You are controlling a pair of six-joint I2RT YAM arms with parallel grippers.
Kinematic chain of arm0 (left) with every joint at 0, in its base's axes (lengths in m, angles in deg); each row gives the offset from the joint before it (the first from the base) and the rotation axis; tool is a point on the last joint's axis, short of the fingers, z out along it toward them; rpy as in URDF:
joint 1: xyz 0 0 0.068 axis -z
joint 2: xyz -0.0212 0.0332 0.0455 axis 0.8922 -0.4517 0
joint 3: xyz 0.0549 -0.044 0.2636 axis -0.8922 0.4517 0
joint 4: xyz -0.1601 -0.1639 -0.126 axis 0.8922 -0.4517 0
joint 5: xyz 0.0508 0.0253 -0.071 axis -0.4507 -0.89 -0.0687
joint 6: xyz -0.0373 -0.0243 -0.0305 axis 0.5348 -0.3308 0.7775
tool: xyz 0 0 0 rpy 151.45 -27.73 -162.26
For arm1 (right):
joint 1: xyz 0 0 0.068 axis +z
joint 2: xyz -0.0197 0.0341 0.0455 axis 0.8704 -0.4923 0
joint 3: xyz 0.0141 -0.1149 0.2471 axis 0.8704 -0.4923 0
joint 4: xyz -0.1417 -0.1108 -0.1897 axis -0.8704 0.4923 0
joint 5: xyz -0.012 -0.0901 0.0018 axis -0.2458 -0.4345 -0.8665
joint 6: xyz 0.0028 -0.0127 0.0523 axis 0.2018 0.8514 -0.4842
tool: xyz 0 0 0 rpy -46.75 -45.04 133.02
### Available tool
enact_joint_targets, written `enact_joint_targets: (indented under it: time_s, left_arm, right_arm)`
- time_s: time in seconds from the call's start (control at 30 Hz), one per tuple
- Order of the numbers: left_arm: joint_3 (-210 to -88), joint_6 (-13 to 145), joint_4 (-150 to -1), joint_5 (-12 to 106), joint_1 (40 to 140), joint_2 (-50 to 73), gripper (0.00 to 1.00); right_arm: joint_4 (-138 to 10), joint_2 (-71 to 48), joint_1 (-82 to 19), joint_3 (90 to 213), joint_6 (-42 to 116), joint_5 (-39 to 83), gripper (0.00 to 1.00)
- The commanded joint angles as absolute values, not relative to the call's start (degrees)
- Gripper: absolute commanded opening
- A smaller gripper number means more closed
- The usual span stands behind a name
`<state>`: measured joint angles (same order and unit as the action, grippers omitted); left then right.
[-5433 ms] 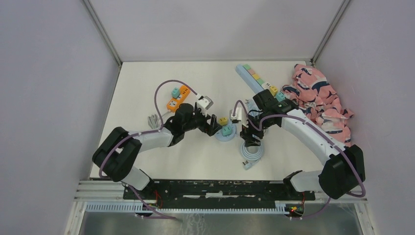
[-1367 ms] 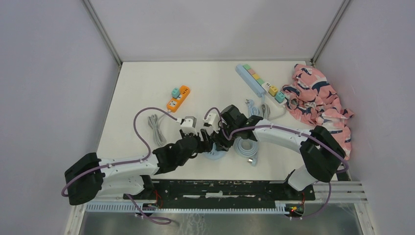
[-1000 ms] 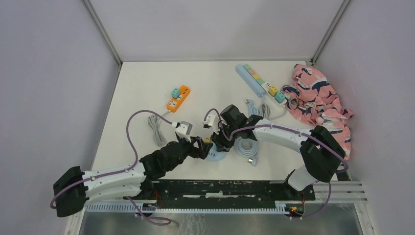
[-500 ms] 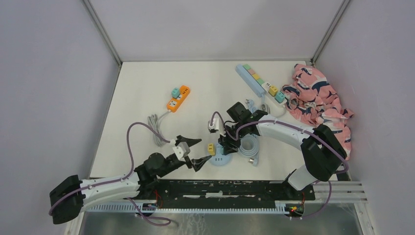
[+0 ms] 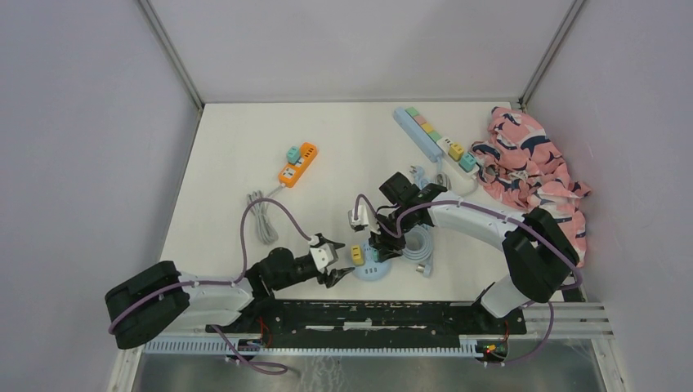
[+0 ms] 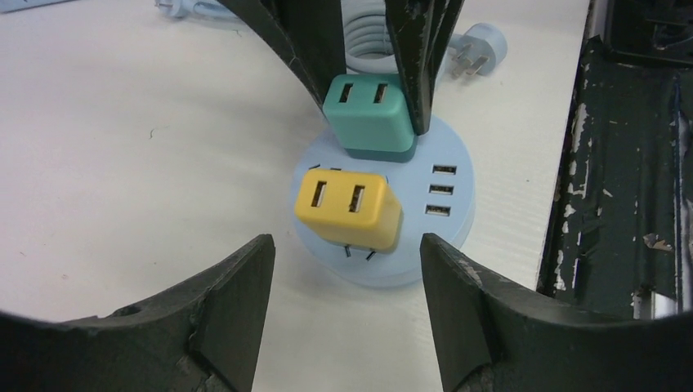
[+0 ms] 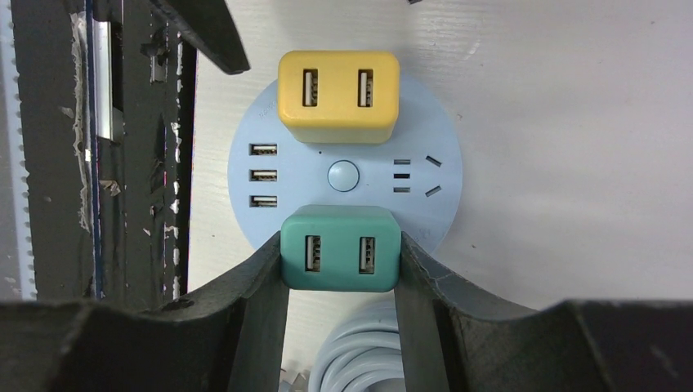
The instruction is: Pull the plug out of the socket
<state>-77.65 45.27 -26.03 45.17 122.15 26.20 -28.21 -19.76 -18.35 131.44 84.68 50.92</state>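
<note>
The teal cube-shaped plastic plug (image 6: 366,122) is seated in the round pale-blue socket hub (image 7: 433,208), which lies at 6 o'clock on the white worktop (image 5: 327,139), close to the near edge.

A crumpled pink patterned cloth (image 5: 531,163) fills the worktop's 2 o'clock side. A long pale-blue power strip (image 5: 421,131) with coloured plugs lies at 1 o'clock. A short orange power strip (image 5: 298,163) lies at 10 o'clock. A coiled pale-blue cable (image 5: 417,245) rests just beside the hub at its 2 o'clock.

In the right wrist view, the teal plug sits at 6 o'clock on the hub's face. A yellow cube-shaped plug (image 7: 338,86) sits at 12 o'clock, and three USB ports are at 9 o'clock.

The right hand (image 7: 340,260) comes down from above. It is gripping the teal plug, with one finger pressed against each side.

The left hand (image 6: 343,245) lies low at the hub's 9 o'clock. Its fingers are spread apart and hold nothing. From its own camera, the yellow plug shows in the gap between the fingers without touching either.
</note>
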Motion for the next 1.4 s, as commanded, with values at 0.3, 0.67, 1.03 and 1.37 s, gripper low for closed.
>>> enact_joint_targets:
  time_s: [0.3,0.67,1.03,1.37]
  left_arm:
    - [-86.2,48.62,-7.75,67.16,114.57,4.48,0.71]
    - [-84.34,52.3,-1.94,65.88,113.42,-1.3,0.39]
    - [-86.95,49.54,-12.06,64.56,113.41,-0.54,0.03]
    - [-89.07,49.23,-14.52,66.23,113.41,-3.08,0.03]
  right_arm:
    - [-28.05,-19.4,-18.7,132.3,88.37,52.27,0.04]
    - [-27.66,-20.21,-18.75,132.02,88.65,55.92,0.09]
    - [-30.58,-20.63,-18.64,132.48,84.16,49.6,0.19]
    - [-32.2,-25.05,-17.32,136.97,72.19,57.61,0.11]
